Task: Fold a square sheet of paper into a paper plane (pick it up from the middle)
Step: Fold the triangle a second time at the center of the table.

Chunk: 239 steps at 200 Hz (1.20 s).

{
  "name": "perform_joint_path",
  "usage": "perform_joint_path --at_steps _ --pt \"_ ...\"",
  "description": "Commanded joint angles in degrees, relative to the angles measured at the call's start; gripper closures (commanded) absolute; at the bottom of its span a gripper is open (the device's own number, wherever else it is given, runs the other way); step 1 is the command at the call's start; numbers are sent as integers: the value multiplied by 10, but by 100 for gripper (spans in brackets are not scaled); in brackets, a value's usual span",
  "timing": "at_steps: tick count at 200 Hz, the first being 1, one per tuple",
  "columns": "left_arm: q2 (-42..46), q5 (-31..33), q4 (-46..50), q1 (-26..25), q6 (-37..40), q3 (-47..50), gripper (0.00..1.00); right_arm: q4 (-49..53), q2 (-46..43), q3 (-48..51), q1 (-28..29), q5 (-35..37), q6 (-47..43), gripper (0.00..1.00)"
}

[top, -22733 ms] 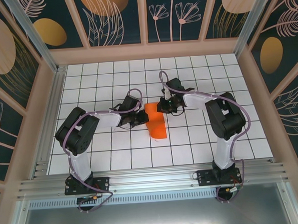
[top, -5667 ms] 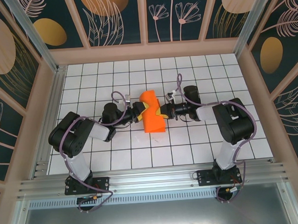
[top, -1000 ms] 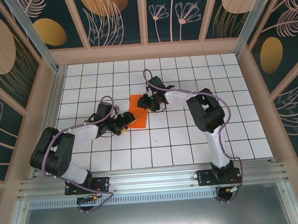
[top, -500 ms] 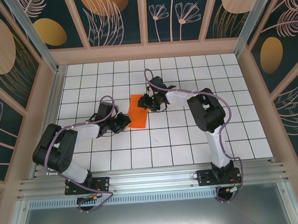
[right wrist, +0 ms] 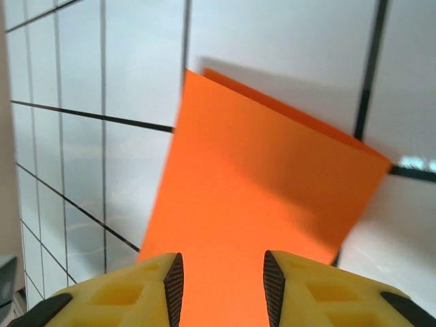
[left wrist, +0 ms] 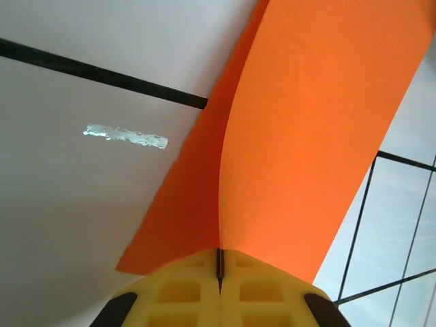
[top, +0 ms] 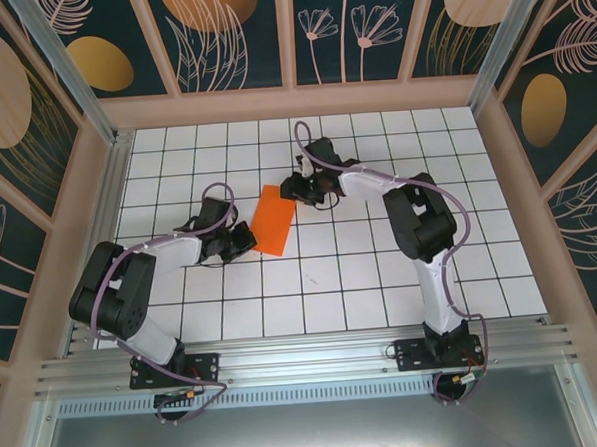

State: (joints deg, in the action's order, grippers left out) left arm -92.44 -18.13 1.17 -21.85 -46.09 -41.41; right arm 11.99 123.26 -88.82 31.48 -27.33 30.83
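- The left arm (top: pixel 150 259) rises from the near edge of the bench, elbow bent out toward the left edge, forearm lying low and reaching right toward the middle.
- The left pincer (left wrist: pixel 219 255) is closed, its yellow fingers (left wrist: pixel 184 286) pressed together on the near edge of the sheet of paper (top: pixel 273 220).
- The right arm (top: pixel 377 187) stands up from the near edge, folds at the elbow, and stretches left and toward the far edge.
- The right pincer (right wrist: pixel 219 262) points left, its jaws apart with a clear gap between them.

Overhead camera is looking down on the table (top: pixel 382 279) while both wrist cameras are staring close-up at its orange sheet (top: pixel 274 221).
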Motion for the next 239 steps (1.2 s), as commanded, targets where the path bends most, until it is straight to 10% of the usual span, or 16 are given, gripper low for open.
perform_joint_path --at_steps 1,62,99,188,239 --pt "-6 21 55 2 43 -24 100 6 23 -26 2 -20 -25 63" --pt "-12 35 65 1 46 -49 100 42 67 -55 2 8 -26 66" --pt "-14 43 14 -2 20 -46 77 39 72 -47 3 6 -22 66" --pt "-39 189 68 -86 16 -122 86 39 80 -31 5 11 -7 70" --pt "-54 129 22 -100 3 -140 68 30 79 -20 4 5 -3 71"
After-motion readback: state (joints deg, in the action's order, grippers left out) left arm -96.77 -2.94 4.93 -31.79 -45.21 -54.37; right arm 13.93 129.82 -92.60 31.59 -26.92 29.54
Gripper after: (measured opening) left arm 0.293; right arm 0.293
